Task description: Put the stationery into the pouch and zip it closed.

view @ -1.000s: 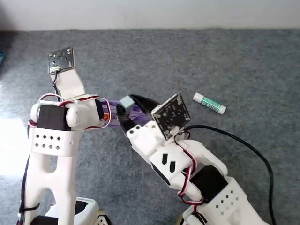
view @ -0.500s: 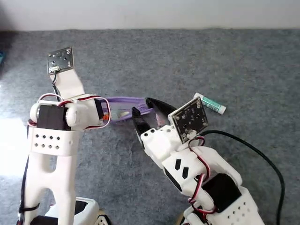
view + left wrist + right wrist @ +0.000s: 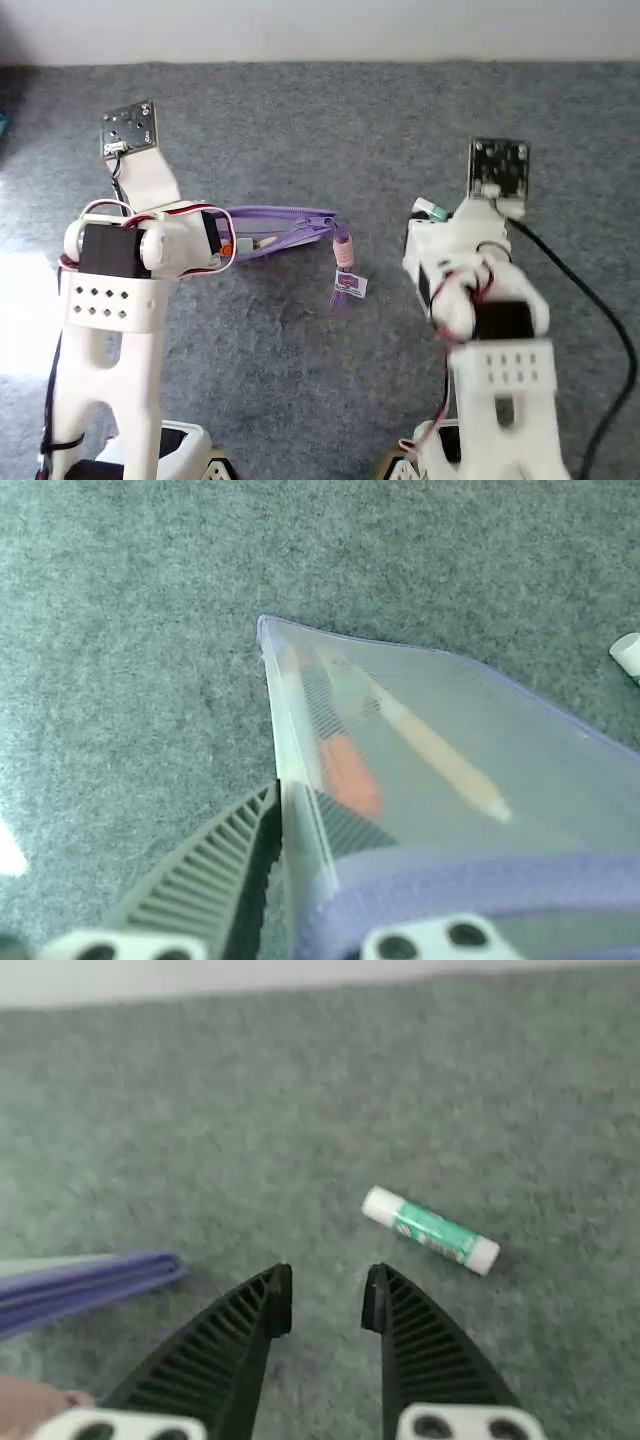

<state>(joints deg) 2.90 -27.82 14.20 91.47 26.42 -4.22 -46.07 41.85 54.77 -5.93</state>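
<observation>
Translucent purple-edged zip pouch (image 3: 285,222) sits at the middle of the grey felt bench (image 3: 400,120), its end clamped by the left fingers (image 3: 235,845). The right fingers (image 3: 250,1330) are spread and empty near the green-and-white glue stick (image 3: 430,1230), toward the bench's right edge.

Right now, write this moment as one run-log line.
left pincer: shut on translucent purple-edged zip pouch | right pincer: open, over grey carpet near green-and-white glue stick | glue stick: outside pouch
</observation>
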